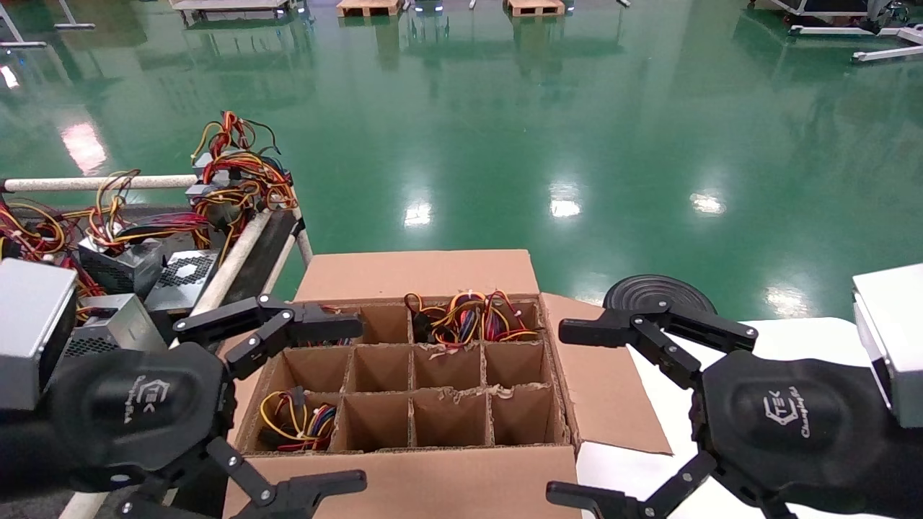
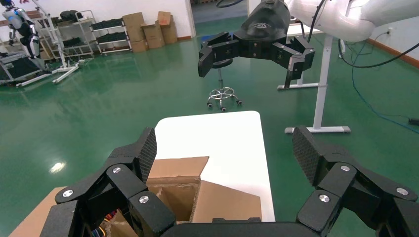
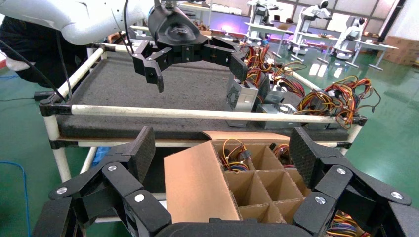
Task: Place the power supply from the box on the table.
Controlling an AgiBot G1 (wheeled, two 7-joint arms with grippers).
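Observation:
The brown box (image 1: 425, 274) stands open in front of me, its divider grid showing. Wire bundles of power supplies fill a far cell (image 1: 469, 317) and a near-left cell (image 1: 299, 422); their grey cases are hidden below. My left gripper (image 1: 357, 404) hovers open over the box's left edge, holding nothing. My right gripper (image 1: 559, 413) hovers open over the box's right flap, also holding nothing. The table (image 1: 267, 252), dark with white tube rails, lies left of the box. The right wrist view shows the box (image 3: 197, 187), the table (image 3: 148, 89) and my left gripper (image 3: 190, 54) beyond.
Several power supplies (image 1: 122, 267) with tangled wires lie on the table. A white-topped surface (image 1: 793, 339) sits under the box's right side, and a black round stool seat (image 1: 660, 292) stands behind it. Green floor spreads beyond.

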